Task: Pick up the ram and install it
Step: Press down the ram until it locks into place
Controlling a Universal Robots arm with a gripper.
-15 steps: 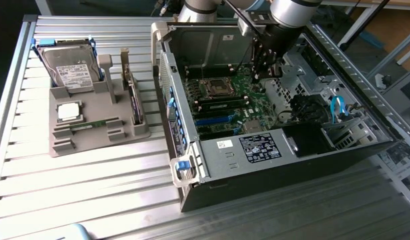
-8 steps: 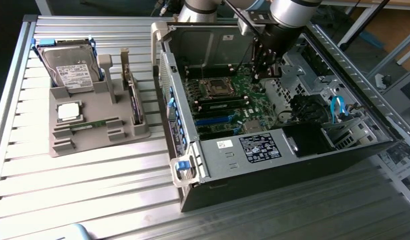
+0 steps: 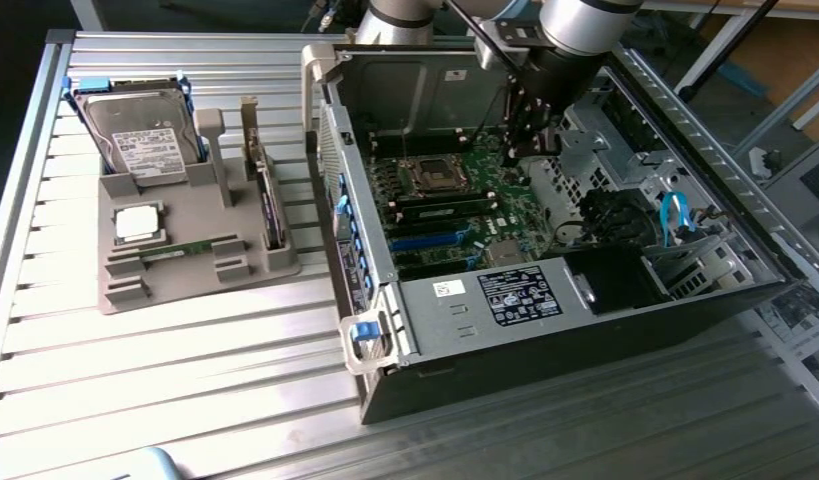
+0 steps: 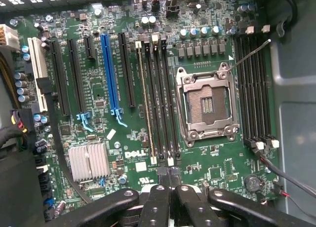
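The open computer case (image 3: 569, 270) lies on its side on the slatted metal table (image 3: 182, 400), occupying the centre and right of the exterior view, with the green motherboard (image 3: 463, 210) exposed inside. The arm (image 3: 569, 40) descends from the upper edge of that frame into the case, above the upper part of the board. In the wrist view the gripper (image 4: 169, 180) has its black fingers pressed together at the bottom centre of the frame, clenched with nothing between them, just below the lower ends of the memory slots (image 4: 158, 98). The empty processor socket (image 4: 207, 103) sits right of centre in the wrist view, and a second bank of memory slots (image 4: 254, 89) runs further to the right. A blue expansion slot (image 4: 111, 74) and a silver heatsink (image 4: 89, 160) lie to the left of centre. In the left part of the exterior view a grey holder tray (image 3: 182, 250) stands on the table, well apart from the gripper. The ram (image 3: 180, 249) rests flat in a slot in the lower part of that tray. A square silver processor chip (image 3: 138, 222) lies just above it, and a hard drive (image 3: 142, 140) stands at the tray's upper end.
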